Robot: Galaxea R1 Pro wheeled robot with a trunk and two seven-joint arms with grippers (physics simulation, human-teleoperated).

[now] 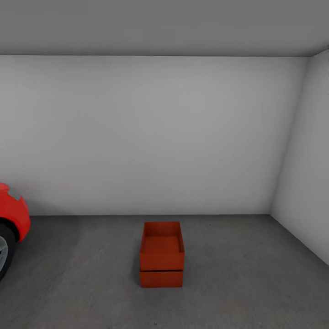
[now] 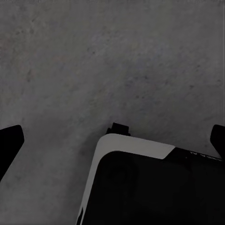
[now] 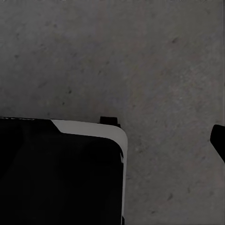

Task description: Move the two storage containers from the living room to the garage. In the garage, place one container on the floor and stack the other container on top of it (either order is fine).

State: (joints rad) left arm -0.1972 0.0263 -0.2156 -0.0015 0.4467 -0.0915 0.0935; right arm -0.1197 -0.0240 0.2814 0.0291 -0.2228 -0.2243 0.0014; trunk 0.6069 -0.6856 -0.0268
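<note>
Two red-orange storage containers stand stacked on the garage's dark grey concrete floor (image 1: 246, 278), a little way in front of the white back wall. The upper container (image 1: 161, 258) sits squarely on the lower container (image 1: 161, 278), its open top facing up and empty. Neither bin is touched by an arm. In the left wrist view my left gripper (image 2: 112, 143) hangs open over bare concrete, its dark fingertips (image 2: 10, 143) far apart at the frame's edges. In the right wrist view my right gripper (image 3: 112, 140) is spread wide too, with one fingertip (image 3: 219, 140) showing and nothing held.
A red car (image 1: 13, 214) with its wheel pokes in at the left edge. A white side wall (image 1: 306, 183) closes the right. My black and white base (image 2: 150, 187) shows below both wrists. Bare concrete lies between me and the stack.
</note>
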